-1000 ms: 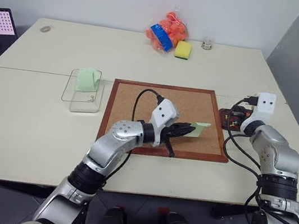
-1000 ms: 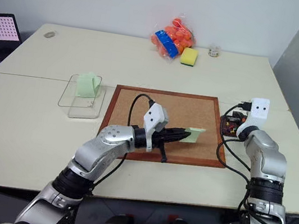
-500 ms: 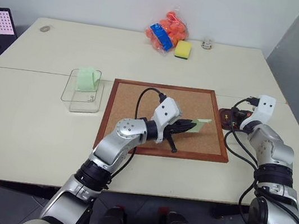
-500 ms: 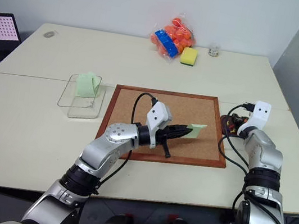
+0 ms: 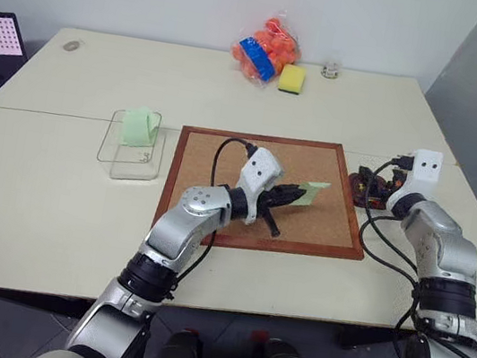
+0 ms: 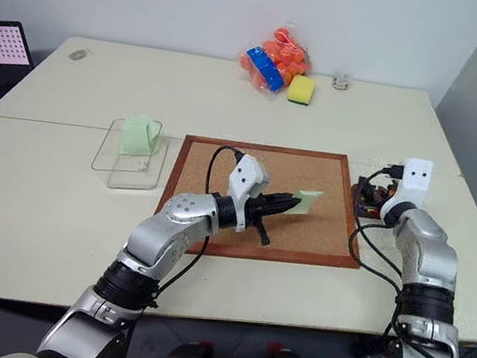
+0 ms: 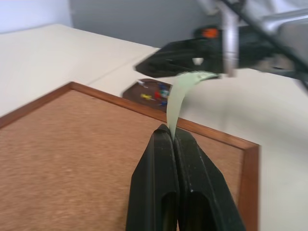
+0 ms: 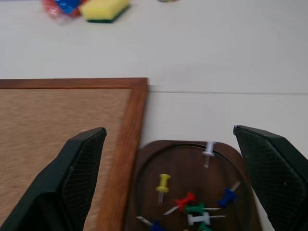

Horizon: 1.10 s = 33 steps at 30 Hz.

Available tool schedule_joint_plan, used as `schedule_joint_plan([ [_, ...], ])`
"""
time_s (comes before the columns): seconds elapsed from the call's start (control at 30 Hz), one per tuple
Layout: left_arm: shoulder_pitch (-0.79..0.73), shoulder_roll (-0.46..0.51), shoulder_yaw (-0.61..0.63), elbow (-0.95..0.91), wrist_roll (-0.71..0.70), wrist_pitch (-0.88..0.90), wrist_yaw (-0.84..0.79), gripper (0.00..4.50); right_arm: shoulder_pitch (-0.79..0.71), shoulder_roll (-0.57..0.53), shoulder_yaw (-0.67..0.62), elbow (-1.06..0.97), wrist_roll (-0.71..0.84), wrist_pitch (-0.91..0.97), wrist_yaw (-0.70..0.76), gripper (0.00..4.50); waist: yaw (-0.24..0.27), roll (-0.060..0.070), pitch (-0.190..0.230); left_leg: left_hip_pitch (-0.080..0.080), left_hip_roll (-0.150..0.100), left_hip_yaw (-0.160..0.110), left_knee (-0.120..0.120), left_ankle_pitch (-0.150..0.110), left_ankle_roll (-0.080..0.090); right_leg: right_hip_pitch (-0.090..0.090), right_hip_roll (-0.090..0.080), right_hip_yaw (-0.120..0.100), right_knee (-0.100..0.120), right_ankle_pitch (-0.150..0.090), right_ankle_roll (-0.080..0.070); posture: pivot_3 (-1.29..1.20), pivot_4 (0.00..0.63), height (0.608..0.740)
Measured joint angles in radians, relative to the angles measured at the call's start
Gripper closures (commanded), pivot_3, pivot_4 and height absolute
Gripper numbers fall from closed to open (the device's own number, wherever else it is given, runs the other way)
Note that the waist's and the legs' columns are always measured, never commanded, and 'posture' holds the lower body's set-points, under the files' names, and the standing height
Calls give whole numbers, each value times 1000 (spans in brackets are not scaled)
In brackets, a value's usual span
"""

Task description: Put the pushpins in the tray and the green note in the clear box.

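The left hand (image 5: 295,194) was pinched tight on one edge of a green note (image 5: 311,191), holding it in the air over the right half of the cork board (image 5: 304,226). The note curled upward past the fingertips, so its far end was bent over in the left wrist view. The right hand (image 8: 166,168) stood wide apart over the tray (image 8: 149,166), which sat on the table (image 5: 54,195) just beside the board's right frame. Pushpins (image 8: 190,202) lay loose in the tray: yellow, red, blue, green and white; its near part was cut off in the right wrist view. The clear box (image 5: 131,146) stood left of the board, close to its edge, with another green note (image 5: 140,126) propped inside. Bare table lay between box and board and all along the front. At the table's far side a sponge (image 5: 292,78), a bag of orange things (image 5: 264,49) and a small jar (image 5: 331,69) stood well apart from the work.
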Motion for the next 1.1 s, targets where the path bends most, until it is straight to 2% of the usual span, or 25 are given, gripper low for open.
schedule_joint_plan([
  [0.13, -20, 15, 115, -5, 66, 0, 180, 4500, 40, 11, 88, -265, 57, -12, 113, 14, -5, 0, 0, 0, 1, -2, 0, 0, 0, 0, 1, -2, 0, 0, 0, 0, 150, 740],
  [0.23, -19, 18, 182, -10, 106, -1, 300, 4500, 46, 32, 132, -346, 86, -13, 155, 14, 3, 0, 0, 0, 0, -1, 0, 0, 0, 0, 0, -1, 0, 0, 1, 0, 150, 740],
  [0.5, -41, 55, 480, 14, 189, -7, 677, 4500, 30, 94, 197, -377, 140, -5, 216, 14, 9, -1, 0, 0, 0, -2, 0, 0, 0, 0, -1, -2, 0, 1, -2, 0, 150, 740],
  [0.7, -19, 11, 554, 96, 144, -3, 727, 4500, 14, 103, 223, -368, 151, 7, 245, 14, 17, -2, 0, -1, -1, -3, 1, 0, 0, 1, -3, -3, 0, 2, -3, 0, 150, 740],
  [0.93, -20, 8, 563, 174, 99, -18, 694, 3346, 52, 87, 244, -356, 139, 14, 254, 0, 11, -3, 0, -1, -1, -3, 0, 0, 0, 0, -2, -4, 0, 2, -3, 0, 150, 740],
  [1.1, -20, 11, 564, 185, 100, -26, 708, 2319, 57, 81, 244, -356, 132, 16, 253, 0, 9, -3, 0, 0, -1, -3, 0, 0, 0, 0, -2, -4, 0, 2, -3, 0, 150, 740],
])
